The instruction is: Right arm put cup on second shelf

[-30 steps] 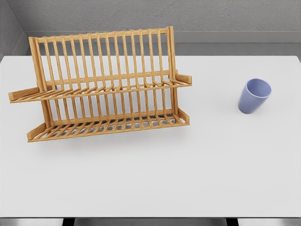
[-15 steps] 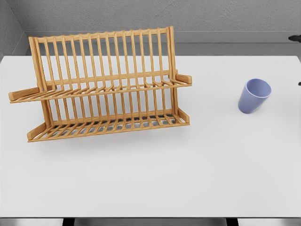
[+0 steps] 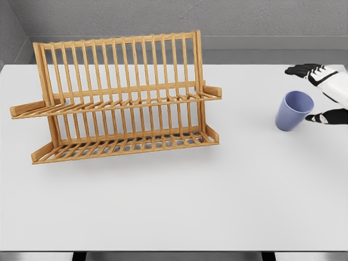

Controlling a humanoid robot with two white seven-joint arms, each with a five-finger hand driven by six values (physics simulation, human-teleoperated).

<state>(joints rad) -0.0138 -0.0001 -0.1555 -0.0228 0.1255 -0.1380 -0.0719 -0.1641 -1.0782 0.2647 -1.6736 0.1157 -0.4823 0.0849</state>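
Head view: right hand (image 3: 326, 95) at the frame's right edge, fingers spread and empty, just beside the blue cup (image 3: 293, 110), which stands upright on the white bench (image 3: 217, 196), well apart from the wooden rack (image 3: 117, 98). Risk: a finger could nudge the upright cup over before closing, rolling it away.

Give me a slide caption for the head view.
Open right hand nears blue cup beside empty wooden rack.

My view is bright, even and sharp all over. Soft light from above leaves only faint shadows on the white counter (image 3: 174, 206) under the rack (image 3: 117, 98); no glare, no blur.
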